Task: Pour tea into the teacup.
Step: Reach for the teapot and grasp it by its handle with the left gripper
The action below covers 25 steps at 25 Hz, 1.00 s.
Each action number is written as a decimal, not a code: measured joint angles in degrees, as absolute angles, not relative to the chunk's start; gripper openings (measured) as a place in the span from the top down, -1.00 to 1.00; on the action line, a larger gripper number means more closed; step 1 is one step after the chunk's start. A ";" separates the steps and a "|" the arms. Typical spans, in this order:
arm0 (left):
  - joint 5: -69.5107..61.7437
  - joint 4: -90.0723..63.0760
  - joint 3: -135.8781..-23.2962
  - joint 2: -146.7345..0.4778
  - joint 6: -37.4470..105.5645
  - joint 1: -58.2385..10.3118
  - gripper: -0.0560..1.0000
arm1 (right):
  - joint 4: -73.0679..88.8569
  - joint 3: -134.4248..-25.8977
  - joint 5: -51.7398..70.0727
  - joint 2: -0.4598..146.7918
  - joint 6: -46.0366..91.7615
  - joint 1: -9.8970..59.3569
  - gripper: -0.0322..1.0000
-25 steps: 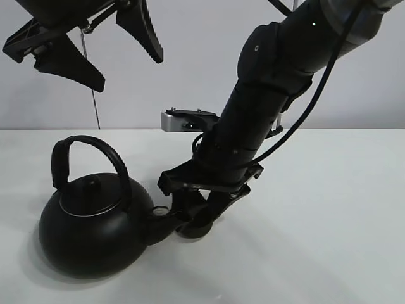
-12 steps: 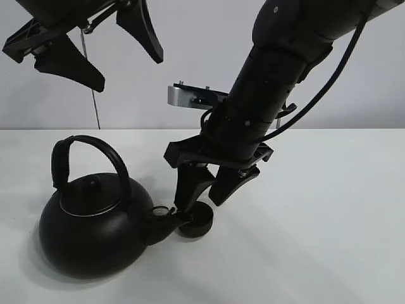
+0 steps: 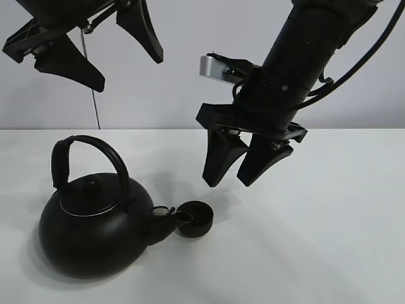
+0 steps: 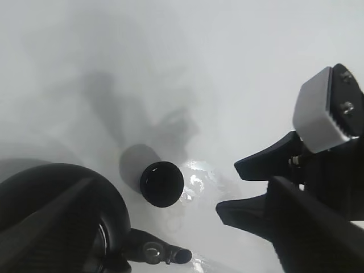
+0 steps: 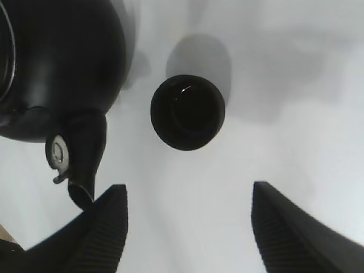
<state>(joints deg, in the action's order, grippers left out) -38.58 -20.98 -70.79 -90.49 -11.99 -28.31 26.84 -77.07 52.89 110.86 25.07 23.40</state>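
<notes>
The small matte-black teacup (image 3: 195,219) stands upright on the white table, just in front of the spout (image 3: 166,218) of the large black kettle (image 3: 93,231) and a little apart from it. It also shows in the left wrist view (image 4: 162,183) and in the right wrist view (image 5: 187,112). My right gripper (image 3: 229,182) hangs open and empty above the cup and slightly to its right; its fingers (image 5: 108,227) frame the cup from above. My left gripper (image 3: 126,71) is open and empty, high above the kettle's arched handle (image 3: 88,152).
The white table (image 3: 329,221) stretches to the right of the cup, with a plain grey wall behind it. A thin cable (image 3: 95,107) hangs at the back left. The right arm and its grey camera mount (image 4: 327,108) show in the left wrist view.
My right gripper has let go of the teacup, opened, and risen up and to the right. The cup stays on the table by the spout. The left arm has not moved.
</notes>
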 joint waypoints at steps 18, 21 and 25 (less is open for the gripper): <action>-38.58 -20.98 -70.79 -90.49 -11.99 -28.31 -0.19 | 26.66 -77.07 64.02 100.12 25.07 13.10 0.10; -38.58 -20.98 -70.79 -90.49 -11.99 -28.31 -0.19 | 26.67 -77.00 64.57 98.09 25.07 12.96 0.10; -38.58 -20.98 -70.79 -90.49 -11.99 -28.31 -0.19 | 26.35 -77.00 64.64 95.33 25.07 12.95 0.10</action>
<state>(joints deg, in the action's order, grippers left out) -38.58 -20.98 -70.79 -90.49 -11.99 -28.31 26.35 -77.00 64.64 95.33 25.07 12.95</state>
